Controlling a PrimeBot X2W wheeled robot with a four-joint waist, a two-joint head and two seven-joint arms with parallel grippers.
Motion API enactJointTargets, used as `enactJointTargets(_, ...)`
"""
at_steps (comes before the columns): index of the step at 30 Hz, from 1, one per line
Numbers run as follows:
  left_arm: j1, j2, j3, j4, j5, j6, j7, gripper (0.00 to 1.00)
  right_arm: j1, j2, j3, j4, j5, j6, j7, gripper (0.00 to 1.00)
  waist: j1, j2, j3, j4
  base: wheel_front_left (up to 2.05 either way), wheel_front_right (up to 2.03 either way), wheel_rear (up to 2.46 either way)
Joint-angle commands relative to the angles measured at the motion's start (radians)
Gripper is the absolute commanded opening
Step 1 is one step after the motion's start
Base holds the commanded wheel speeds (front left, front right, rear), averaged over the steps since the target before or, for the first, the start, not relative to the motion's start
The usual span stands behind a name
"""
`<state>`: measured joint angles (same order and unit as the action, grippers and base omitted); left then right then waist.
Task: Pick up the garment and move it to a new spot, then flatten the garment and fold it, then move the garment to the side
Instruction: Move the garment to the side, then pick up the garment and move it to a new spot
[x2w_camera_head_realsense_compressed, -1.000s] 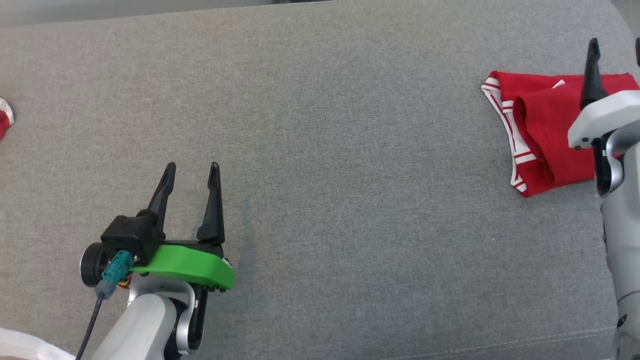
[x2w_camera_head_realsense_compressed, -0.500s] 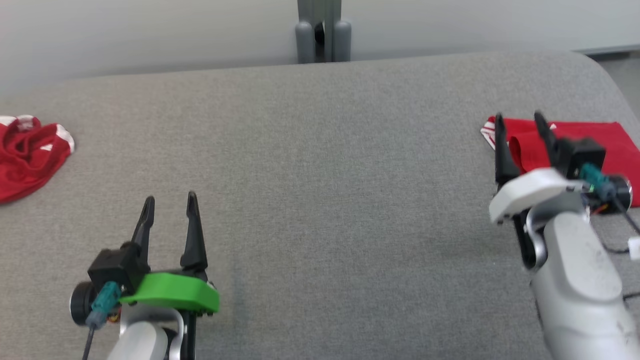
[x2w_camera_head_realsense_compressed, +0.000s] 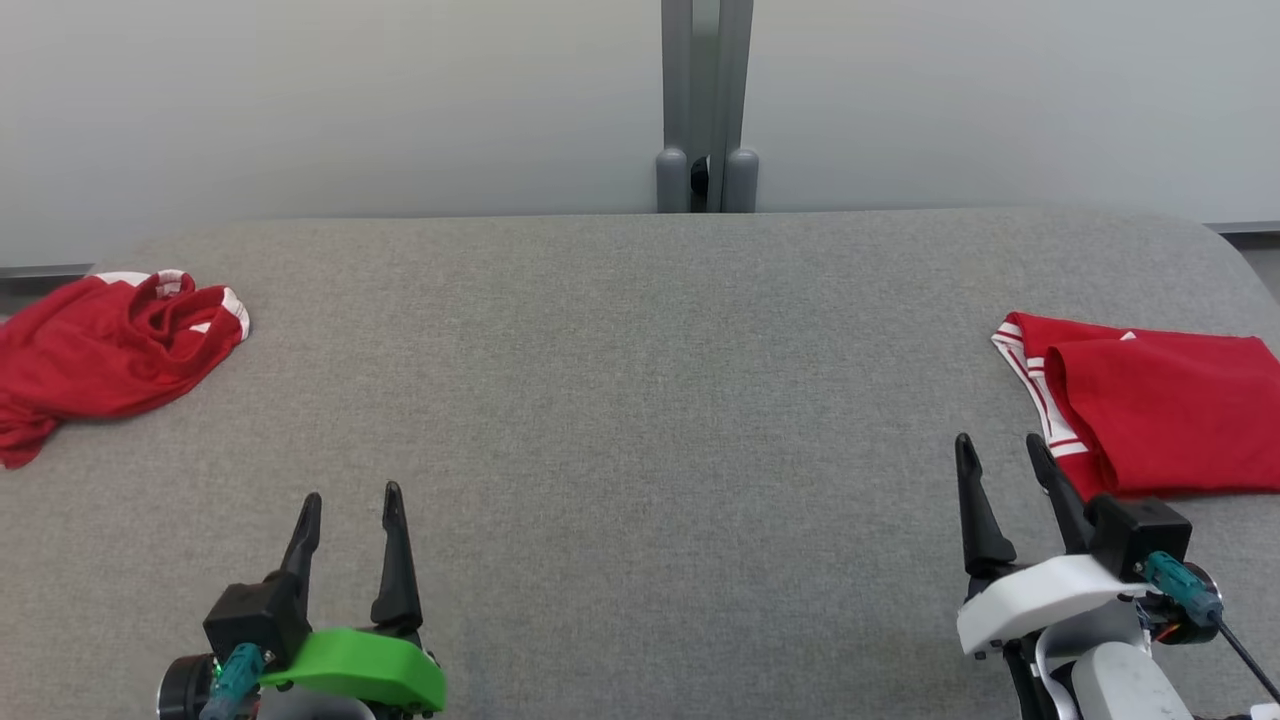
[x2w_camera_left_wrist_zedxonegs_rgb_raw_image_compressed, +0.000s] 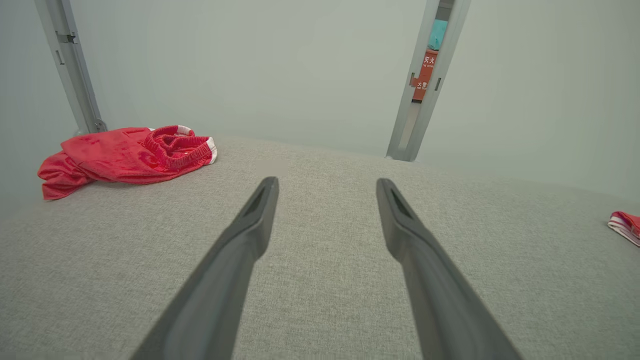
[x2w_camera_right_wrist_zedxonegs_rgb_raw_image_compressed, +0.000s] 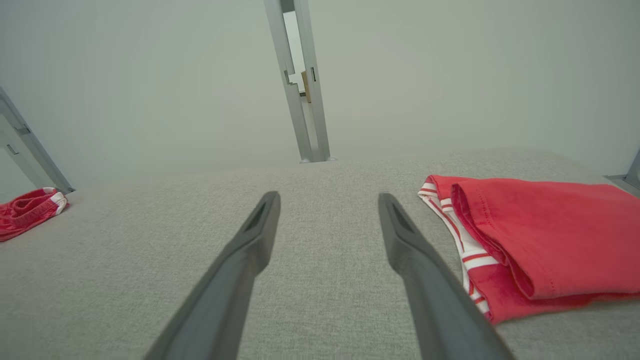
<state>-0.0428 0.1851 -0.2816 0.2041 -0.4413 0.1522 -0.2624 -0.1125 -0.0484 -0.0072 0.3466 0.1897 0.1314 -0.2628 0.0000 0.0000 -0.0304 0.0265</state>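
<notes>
Since the folded garment (x2w_camera_head_realsense_compressed: 1160, 410) lies squared-off at the far right of the grey tabletop (x2w_camera_head_realsense_compressed: 640, 400), it's prob. parked aside. The crumpled garment (x2w_camera_head_realsense_compressed: 100, 350) sits far left, apparently next. Left gripper (x2w_camera_head_realsense_compressed: 352, 492) & right gripper (x2w_camera_head_realsense_compressed: 998, 438) hover near the front edge, jaws spread, empty. Head-view edges cut off both garments; garment type unclear.

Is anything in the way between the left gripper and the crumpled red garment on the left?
Nothing visible. Bare grey cushion is all that lies between the open left gripper and the crumpled garment. The folded garment sits far off on the right, near the right gripper, clear of that path.
</notes>
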Motion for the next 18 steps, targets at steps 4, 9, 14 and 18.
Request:
enactJointTargets(4,0.021,-0.025,0.003,0.025,0.009,-0.022,-0.003,1.00,0.040,-0.003,0.039,-0.027,0.023,-0.002,-0.002,1.00,0.0000,0.0000,-0.009,-0.001,0.00,0.00,0.00)
enactJointTargets(9,0.002,-0.041,0.007,0.047,0.025,-0.038,-0.003,1.00,0.037,-0.004,0.044,-0.034,0.007,-0.002,-0.003,1.00,0.0000,0.0000,-0.008,-0.005,0.00,0.00,0.00)
enactJointTargets(14,-0.006,-0.053,0.015,0.061,0.036,-0.051,-0.003,1.00,0.039,-0.004,0.040,-0.026,0.004,-0.002,-0.003,1.00,0.0000,0.0000,-0.009,-0.005,0.00,0.00,0.00)
enactJointTargets(18,-0.008,-0.059,0.022,0.069,0.045,-0.058,-0.003,1.00,0.042,-0.004,0.043,-0.024,0.013,-0.002,-0.003,1.00,0.0000,0.0000,-0.009,-0.002,0.00,0.00,0.00)
